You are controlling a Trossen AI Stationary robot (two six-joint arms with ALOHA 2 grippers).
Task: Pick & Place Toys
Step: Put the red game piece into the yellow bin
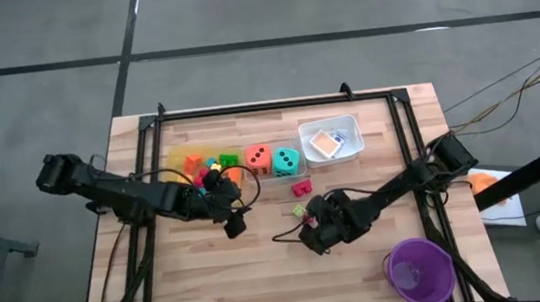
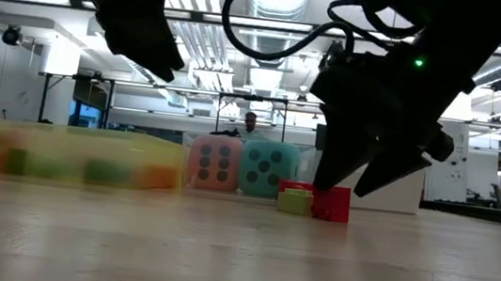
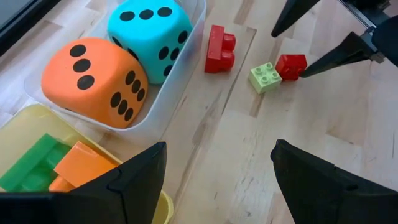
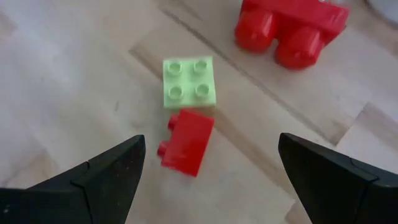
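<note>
Right tool (image 4: 205, 174) hangs spread over a small red block (image 4: 188, 140) touching a pale green block (image 4: 189, 83) on the desk (image 1: 213, 278). Left tool (image 3: 214, 180) – also spread, empty – hovers beside the clear tray (image 3: 180, 68) holding two dice (image 3: 93, 78).

I saw glossy plastic on the small red block (image 4: 187, 142) and pale green block (image 4: 189, 82); the wooden table (image 4: 74, 93) looked matt, grained.
</note>
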